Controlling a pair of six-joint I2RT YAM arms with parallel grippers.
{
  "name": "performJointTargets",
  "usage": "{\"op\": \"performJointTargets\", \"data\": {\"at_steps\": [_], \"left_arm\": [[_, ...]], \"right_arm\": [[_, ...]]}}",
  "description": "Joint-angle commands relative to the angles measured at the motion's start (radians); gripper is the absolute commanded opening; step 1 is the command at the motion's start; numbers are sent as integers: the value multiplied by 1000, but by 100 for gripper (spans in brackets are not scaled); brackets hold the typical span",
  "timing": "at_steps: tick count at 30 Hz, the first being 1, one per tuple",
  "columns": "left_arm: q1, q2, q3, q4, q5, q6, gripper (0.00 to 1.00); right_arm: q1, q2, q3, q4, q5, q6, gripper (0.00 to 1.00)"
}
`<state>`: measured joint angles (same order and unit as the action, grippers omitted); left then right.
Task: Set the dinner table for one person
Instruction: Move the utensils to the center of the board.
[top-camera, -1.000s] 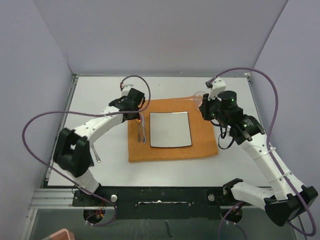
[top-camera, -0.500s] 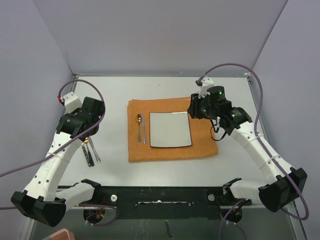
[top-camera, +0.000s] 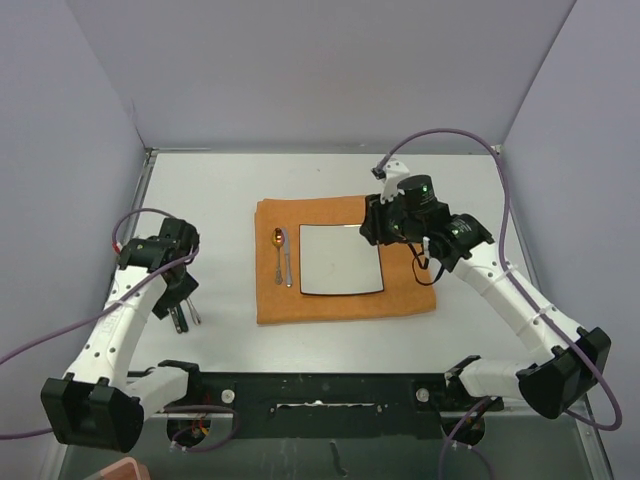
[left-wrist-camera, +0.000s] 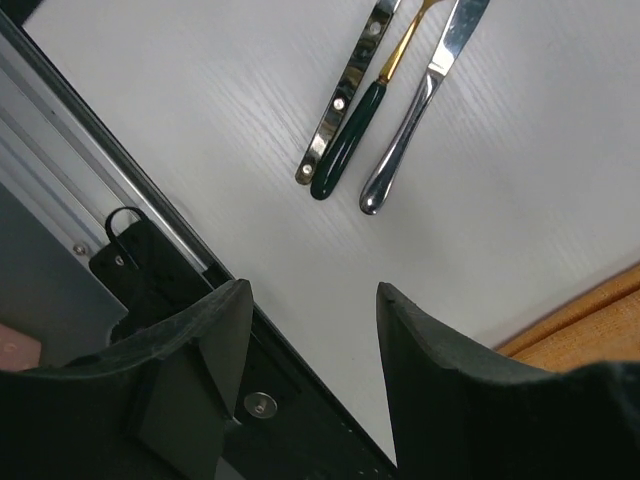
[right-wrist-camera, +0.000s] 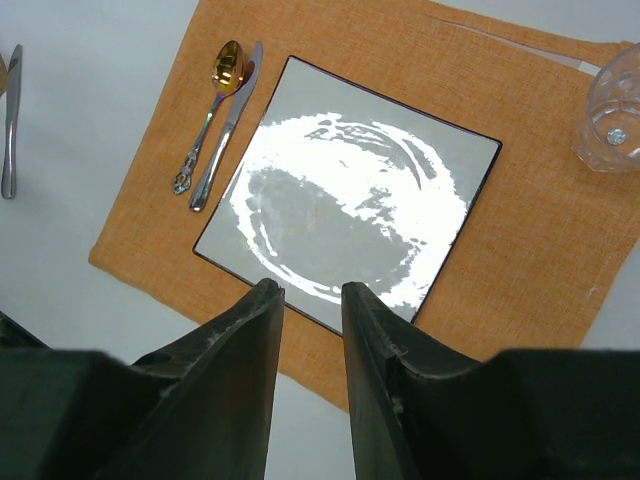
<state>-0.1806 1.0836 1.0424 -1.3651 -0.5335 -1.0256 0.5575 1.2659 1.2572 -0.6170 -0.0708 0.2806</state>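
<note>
The white dinner table (top-camera: 210, 190) holds an orange mat (top-camera: 405, 285) with a square white plate (top-camera: 340, 260) on it. A gold-bowled spoon (top-camera: 278, 242) and a knife (top-camera: 288, 262) lie on the mat left of the plate. My right gripper (top-camera: 372, 228) hovers over the plate's far right corner, empty, fingers a little apart. In the right wrist view it (right-wrist-camera: 312, 290) is above the plate (right-wrist-camera: 350, 190), with a clear glass (right-wrist-camera: 612, 110) on the mat's corner. My left gripper (left-wrist-camera: 310, 300) is open and empty above the table's left near part, short of three loose utensils (left-wrist-camera: 350, 140).
The loose utensils (top-camera: 180, 315) lie near the table's left front edge, next to the metal rail (left-wrist-camera: 120, 190). A grey wall stands behind the table and on both sides. A utensil (right-wrist-camera: 10, 120) lies on the bare table left of the mat.
My left arm left the spoon and knife on the mat and swung out to the left, over the loose utensils. My right gripper moved left from the glass to over the plate.
</note>
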Motion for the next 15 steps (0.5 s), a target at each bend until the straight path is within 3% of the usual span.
{"op": "performJointTargets", "data": {"at_steps": [1,11,15], "left_arm": [[107,65,-49,146,183,15,51],[370,231,-73,366,279,154,50],[420,320,-50,414,276,187,49]], "right_arm": [[6,-59,48,-10,16,-6,31],[11,-126,12,-45,68,-28,32],[10,-126,13,-56,78,-33,32]]}}
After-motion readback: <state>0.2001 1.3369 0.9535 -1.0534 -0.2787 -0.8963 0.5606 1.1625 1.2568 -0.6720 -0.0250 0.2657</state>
